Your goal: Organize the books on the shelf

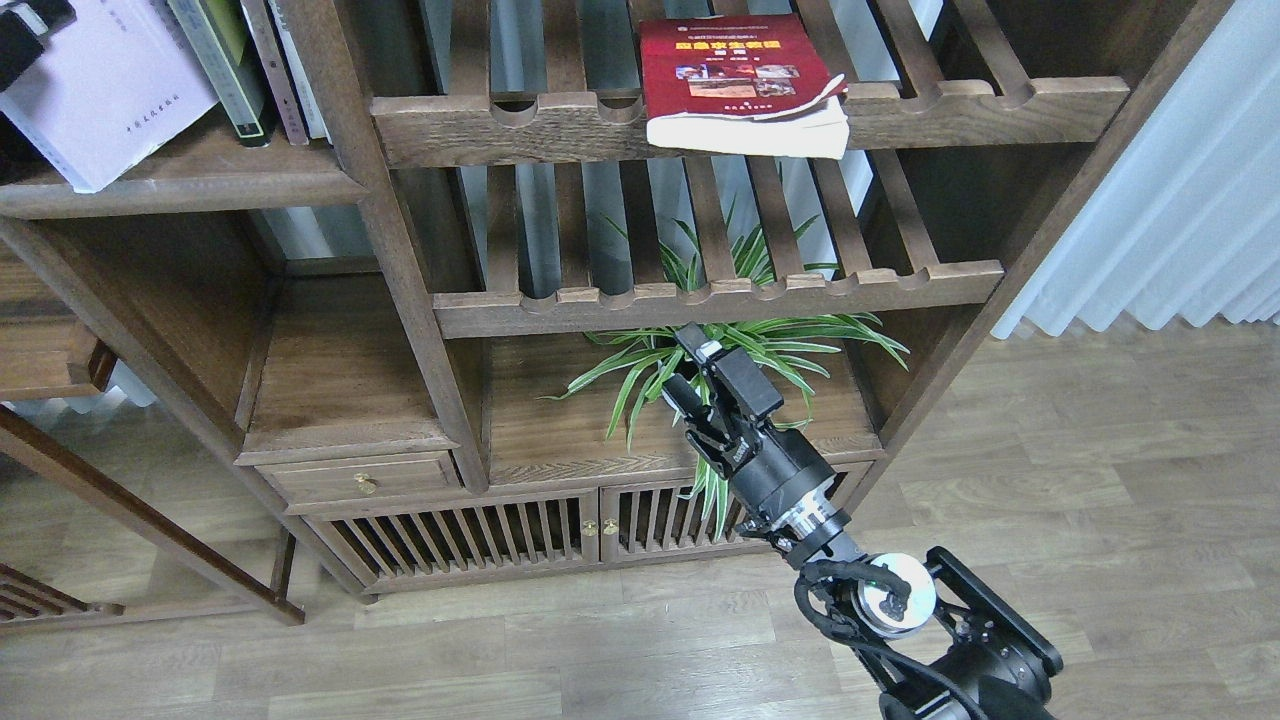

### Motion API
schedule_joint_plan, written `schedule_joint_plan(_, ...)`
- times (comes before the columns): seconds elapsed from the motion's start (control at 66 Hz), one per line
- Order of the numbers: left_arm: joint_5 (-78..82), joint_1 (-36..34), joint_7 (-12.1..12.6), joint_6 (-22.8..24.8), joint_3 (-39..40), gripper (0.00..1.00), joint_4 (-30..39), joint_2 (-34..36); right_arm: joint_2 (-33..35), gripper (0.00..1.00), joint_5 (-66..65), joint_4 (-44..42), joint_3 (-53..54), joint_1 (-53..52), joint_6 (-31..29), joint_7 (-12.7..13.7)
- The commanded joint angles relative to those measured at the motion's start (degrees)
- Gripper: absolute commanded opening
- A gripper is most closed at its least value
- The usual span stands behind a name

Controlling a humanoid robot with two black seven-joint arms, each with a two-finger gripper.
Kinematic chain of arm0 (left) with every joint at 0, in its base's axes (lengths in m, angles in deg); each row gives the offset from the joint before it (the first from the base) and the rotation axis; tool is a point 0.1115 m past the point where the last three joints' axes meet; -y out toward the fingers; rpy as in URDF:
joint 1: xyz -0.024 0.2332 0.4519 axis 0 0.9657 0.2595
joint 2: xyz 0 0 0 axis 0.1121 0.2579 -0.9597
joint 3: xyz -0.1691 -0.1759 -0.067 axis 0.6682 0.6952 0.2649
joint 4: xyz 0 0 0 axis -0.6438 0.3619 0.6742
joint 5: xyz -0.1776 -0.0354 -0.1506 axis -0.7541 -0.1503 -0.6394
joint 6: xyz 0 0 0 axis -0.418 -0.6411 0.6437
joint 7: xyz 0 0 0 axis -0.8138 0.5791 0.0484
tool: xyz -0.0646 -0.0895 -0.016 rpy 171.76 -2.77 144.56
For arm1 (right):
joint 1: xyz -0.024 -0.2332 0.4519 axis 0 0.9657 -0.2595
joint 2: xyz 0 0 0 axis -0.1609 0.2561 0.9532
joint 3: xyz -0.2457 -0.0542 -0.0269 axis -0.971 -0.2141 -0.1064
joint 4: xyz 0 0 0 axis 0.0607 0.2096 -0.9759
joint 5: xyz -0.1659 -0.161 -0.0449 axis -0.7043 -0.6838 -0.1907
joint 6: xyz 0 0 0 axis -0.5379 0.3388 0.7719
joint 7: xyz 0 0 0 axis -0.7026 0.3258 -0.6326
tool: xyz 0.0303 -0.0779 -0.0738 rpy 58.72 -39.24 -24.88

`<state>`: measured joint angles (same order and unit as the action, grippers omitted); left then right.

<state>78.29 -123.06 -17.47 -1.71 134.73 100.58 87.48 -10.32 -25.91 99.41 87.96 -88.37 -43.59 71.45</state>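
A pale lavender-white book point(110, 90) leans tilted at the top left, its lower corner held at the dark-brown shelf's front edge. My left gripper point(22, 40) shows only partly at the frame's corner, shut on that book's upper edge. To the right, a black-edged book with a yellow-green cover point(225, 60) stands upright beside thin books point(285, 60). The thick red book point(740, 75) lies flat on the upper slatted rack, overhanging its front rail. My right gripper point(688, 365) hangs open and holds nothing, in front of the plant and well below the red book.
A spider plant point(760, 340) in a white pot fills the compartment under the lower slatted rack point(720, 295). Below are a small drawer point(365, 480) and slatted cabinet doors point(470, 535). A white curtain point(1180, 200) hangs to the right above the wooden floor point(1100, 480).
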Motion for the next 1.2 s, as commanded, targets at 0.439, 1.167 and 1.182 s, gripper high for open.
schedule_joint_plan(0.439,13.0,-2.1,-12.6,0.0,-1.1,0.0,-0.6,-4.7,0.0,0.98,0.0,0.0,-1.3,0.1,-0.3,0.0)
schedule_joint_plan(1.167,23.7,-9.3,-24.5,-10.9,-11.8,0.0,-8.7,-6.3,0.0,0.98,0.0,-0.7,-2.5,-0.2,-0.3,0.1)
schedule_joint_plan(1.182,24.0,-9.6,-24.5,-10.9,-12.4,0.0,-9.2,-6.3,0.0,0.98,0.0,-0.8,-2.5,-0.2,-0.4,0.0)
